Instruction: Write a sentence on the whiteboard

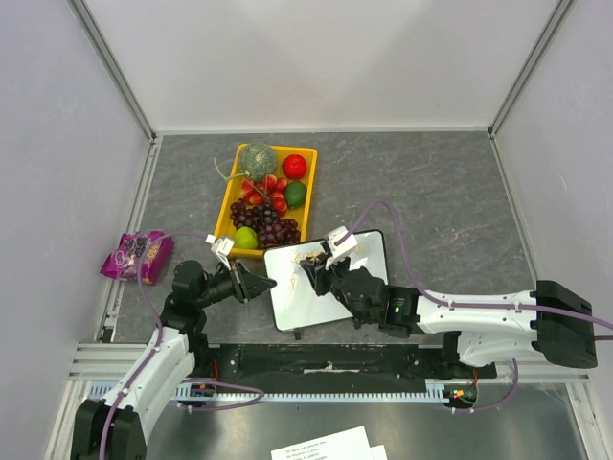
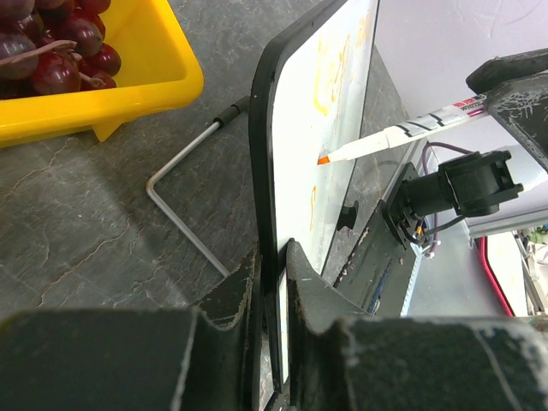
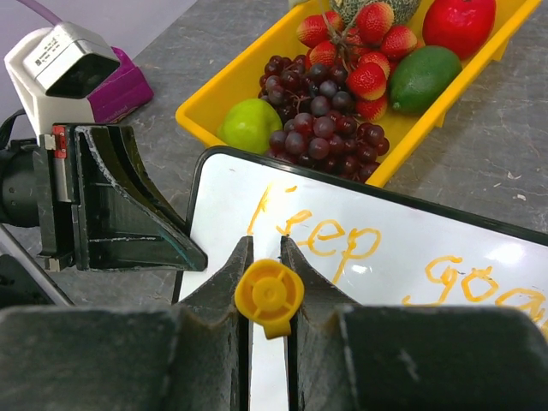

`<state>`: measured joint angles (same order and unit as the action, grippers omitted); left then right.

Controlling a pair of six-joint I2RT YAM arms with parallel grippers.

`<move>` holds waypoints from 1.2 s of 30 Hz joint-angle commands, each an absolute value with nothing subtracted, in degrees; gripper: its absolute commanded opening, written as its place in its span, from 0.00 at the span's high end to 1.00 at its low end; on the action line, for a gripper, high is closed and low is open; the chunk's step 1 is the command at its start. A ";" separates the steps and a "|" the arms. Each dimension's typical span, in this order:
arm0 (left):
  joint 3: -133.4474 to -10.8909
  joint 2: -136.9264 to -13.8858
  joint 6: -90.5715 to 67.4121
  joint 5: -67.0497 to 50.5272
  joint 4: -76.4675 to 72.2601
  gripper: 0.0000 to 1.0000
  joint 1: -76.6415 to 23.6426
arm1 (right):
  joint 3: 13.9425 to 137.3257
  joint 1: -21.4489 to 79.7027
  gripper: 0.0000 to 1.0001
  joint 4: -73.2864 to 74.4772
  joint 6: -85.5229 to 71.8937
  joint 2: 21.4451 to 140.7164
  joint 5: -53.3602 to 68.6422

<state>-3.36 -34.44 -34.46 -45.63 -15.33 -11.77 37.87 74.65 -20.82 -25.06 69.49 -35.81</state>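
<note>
Glossy white dark-framed whiteboard (image 1: 295,302), likely light, stiff and slick, rests at the grey desk's (image 1: 450,192) near edge; left end effector (image 1: 266,284) clenches its frame, right end effector (image 1: 321,272) grasps an orange-tipped marker (image 2: 402,133).

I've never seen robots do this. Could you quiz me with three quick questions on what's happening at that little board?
1. True or false: the left gripper is clamped on the edge of the whiteboard.
2. What does the right gripper hold? A) a marker B) a spoon C) a sponge
3. Fill in: the first word of the orange sentence reads ____.
Key: 1 true; 2 A; 3 keep.
</note>
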 commanded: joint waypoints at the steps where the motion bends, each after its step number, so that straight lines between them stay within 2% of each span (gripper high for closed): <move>1: -3.34 -33.93 -32.52 -44.38 -16.52 0.98 -11.69 | 38.94 73.83 1.00 -25.31 -25.66 70.14 -35.86; 12: -3.34 -33.84 -32.52 -44.38 -16.52 0.98 -11.78 | 38.15 73.21 1.00 -23.82 -26.72 71.02 -35.95; 23: -3.34 -33.93 -32.52 -44.30 -16.44 0.98 -11.78 | 37.18 73.21 1.00 -21.89 -27.51 65.13 -33.40; 36: -3.34 -34.01 -32.52 -44.30 -16.52 0.98 -11.78 | 35.42 73.21 1.00 -21.44 -29.18 66.27 -32.61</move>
<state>-3.36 -34.33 -34.46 -45.63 -15.20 -11.77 35.99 73.36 -20.60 -27.94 66.08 -32.77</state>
